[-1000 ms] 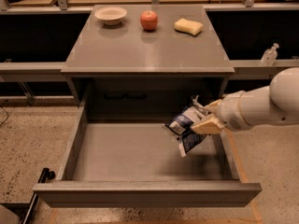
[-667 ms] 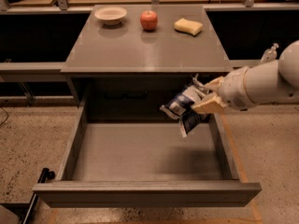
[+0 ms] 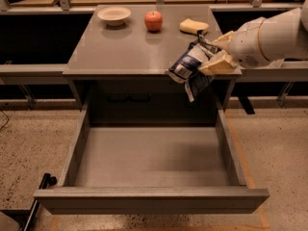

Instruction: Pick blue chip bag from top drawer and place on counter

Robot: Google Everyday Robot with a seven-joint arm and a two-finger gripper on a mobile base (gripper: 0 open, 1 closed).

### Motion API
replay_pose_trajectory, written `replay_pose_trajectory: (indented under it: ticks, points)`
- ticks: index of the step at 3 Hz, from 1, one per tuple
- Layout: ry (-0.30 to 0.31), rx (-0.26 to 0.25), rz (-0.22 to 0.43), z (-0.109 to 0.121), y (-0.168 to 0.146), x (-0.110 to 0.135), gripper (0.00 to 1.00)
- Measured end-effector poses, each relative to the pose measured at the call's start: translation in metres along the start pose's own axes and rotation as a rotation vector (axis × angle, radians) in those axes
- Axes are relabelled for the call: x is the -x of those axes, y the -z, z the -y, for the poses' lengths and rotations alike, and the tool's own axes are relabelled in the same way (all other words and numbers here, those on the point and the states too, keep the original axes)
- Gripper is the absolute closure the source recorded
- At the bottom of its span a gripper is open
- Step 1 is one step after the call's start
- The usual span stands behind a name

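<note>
My gripper (image 3: 211, 57) is shut on the blue chip bag (image 3: 190, 67), a crumpled dark-blue foil bag with white label panels. It holds the bag in the air at the counter's front right edge, with the bag hanging partly below the edge. The white arm comes in from the right. The top drawer (image 3: 149, 198) is pulled out below, and its grey floor is bare. The counter (image 3: 125, 47) is the grey tabletop above it.
On the counter's far side stand a white bowl (image 3: 114, 15), a red apple (image 3: 153, 20) and a yellow sponge (image 3: 194, 26). Dark shelving flanks the cabinet on both sides. A speckled floor surrounds the drawer.
The gripper has lifted the blue chip bag up out of the drawer to the level of the counter's front right edge.
</note>
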State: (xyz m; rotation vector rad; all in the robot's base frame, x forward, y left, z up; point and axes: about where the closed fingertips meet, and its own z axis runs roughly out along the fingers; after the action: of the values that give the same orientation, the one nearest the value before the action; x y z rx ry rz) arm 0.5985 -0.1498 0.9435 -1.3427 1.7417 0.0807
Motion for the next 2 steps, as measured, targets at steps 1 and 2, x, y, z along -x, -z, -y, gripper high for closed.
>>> replay_pose_trajectory:
  ticks: [1,2]
  points:
    - [-0.017,-0.003,-0.006,-0.003,-0.001,-0.001,1.0]
    - [-0.035,-0.045,-0.002,-0.006,-0.017,0.002,1.0]
